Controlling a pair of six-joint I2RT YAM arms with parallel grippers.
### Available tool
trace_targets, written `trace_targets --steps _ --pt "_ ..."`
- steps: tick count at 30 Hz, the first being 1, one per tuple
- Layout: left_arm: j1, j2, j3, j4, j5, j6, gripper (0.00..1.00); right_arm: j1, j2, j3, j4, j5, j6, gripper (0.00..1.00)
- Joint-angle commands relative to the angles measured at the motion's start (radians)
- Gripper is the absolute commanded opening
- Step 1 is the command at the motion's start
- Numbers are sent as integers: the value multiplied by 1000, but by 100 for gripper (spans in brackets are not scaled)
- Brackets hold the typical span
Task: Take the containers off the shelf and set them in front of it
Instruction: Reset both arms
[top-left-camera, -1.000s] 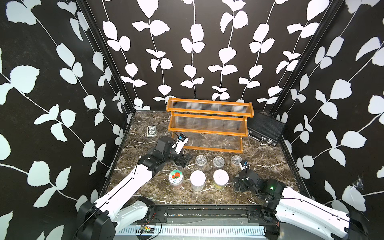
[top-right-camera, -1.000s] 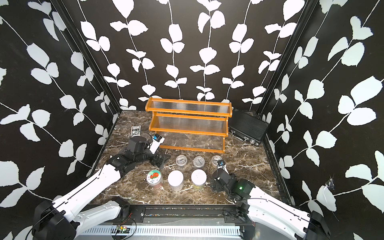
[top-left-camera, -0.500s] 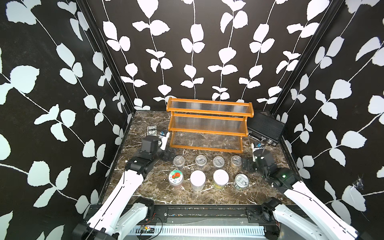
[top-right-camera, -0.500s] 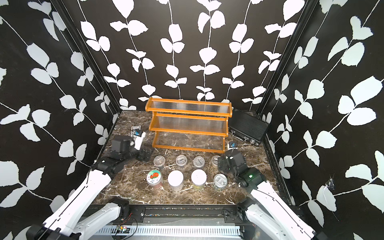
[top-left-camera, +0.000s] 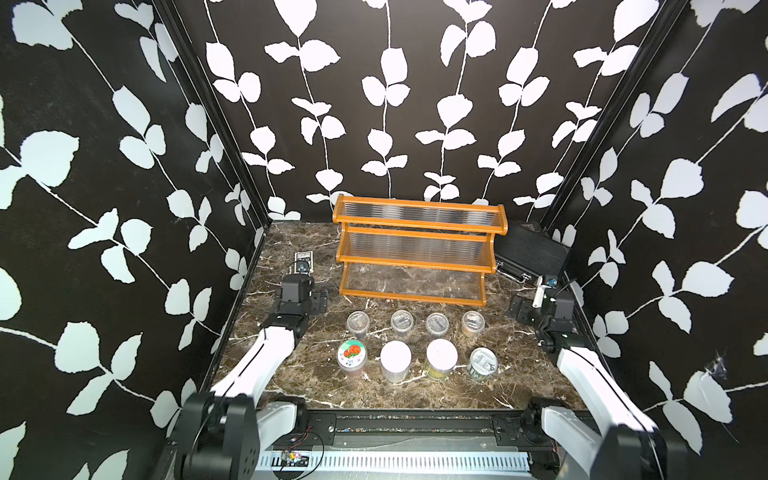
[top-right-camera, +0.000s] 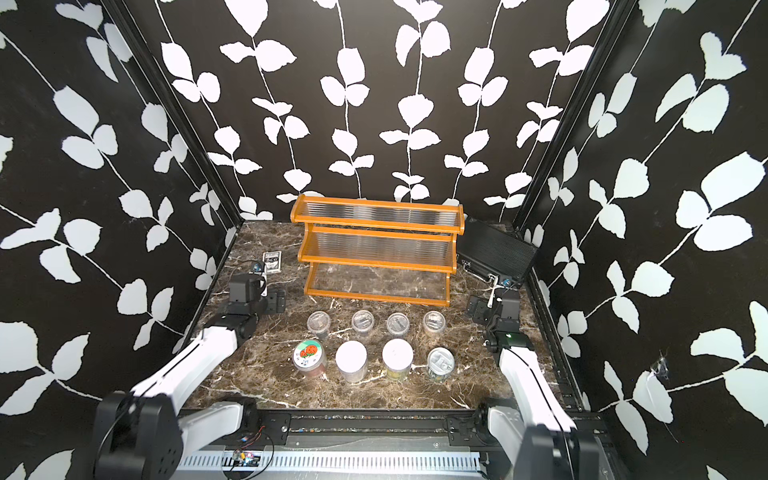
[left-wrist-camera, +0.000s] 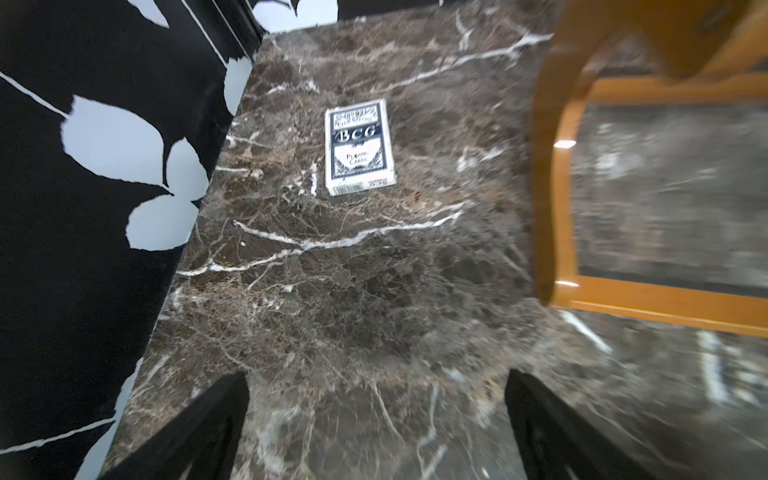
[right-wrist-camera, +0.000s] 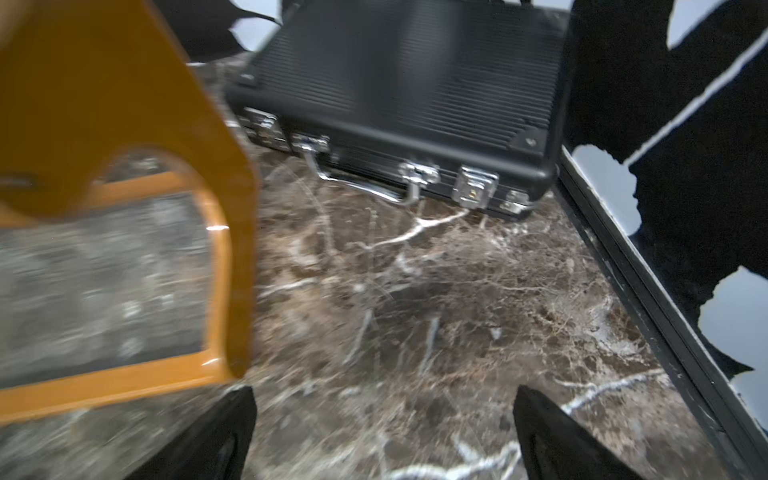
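The orange-brown wooden stepped shelf (top-left-camera: 419, 249) is standing empty mid-frame, with eight small round containers (top-left-camera: 441, 353) sitting below it on the marble counter (top-left-camera: 374, 399). The left end effector (left-wrist-camera: 376, 395) and right end effector (right-wrist-camera: 384, 399) are gaping wide, holding nothing. Seemingly finished.

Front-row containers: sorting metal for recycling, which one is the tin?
The silver pull-tab tin, at the row's end by the right arm; the other three have strawberry or white lids.

containers (top-left-camera: 417, 345) front of shelf (top-left-camera: 419, 249)
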Motion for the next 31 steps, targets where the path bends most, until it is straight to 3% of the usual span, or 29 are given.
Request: trace_targets --steps 1,10,16,31 --pt "9 48 -49 283 -56 19 99 -13 105 -36 374 -33 -42 100" --pt "12 220 -68 492 -103 -6 99 -11 324 -51 667 -23 -62 100" --pt "11 240 -83 586 -26 83 99 -1 364 -41 684 -41 -75 100" --pt "24 294 -113 701 77 104 99 22 368 -20 648 -37 -109 100"
